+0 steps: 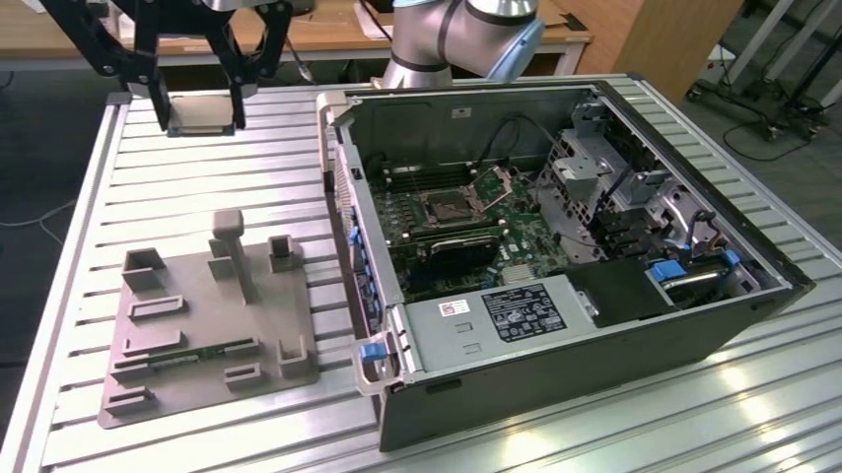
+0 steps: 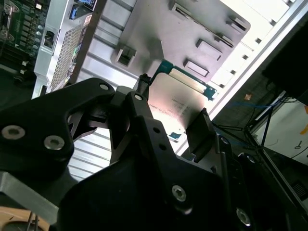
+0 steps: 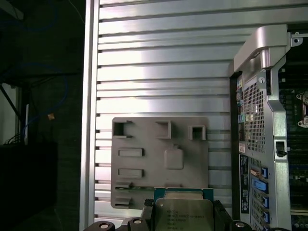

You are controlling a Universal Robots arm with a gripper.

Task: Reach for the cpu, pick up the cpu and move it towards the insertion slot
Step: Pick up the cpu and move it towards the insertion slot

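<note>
Shown: gripper [image 1: 200, 120] closed on cpu [image 1: 200, 108], raised above ribbed table [image 1: 197, 187], far end, exterior view's left. Reach and pick-up judged done; carry to insertion slot [image 1: 445, 207], well apart inside open case [image 1: 526, 370] toward exterior view's right, not yet done. Counts: one cpu, one insertion slot, one gripper, one grey fixture tray [image 1: 197, 315].

Ribbed metal table [image 1: 197, 187] bears a grey holder plate [image 1: 184, 296] and open computer case [image 1: 553, 370].
</note>
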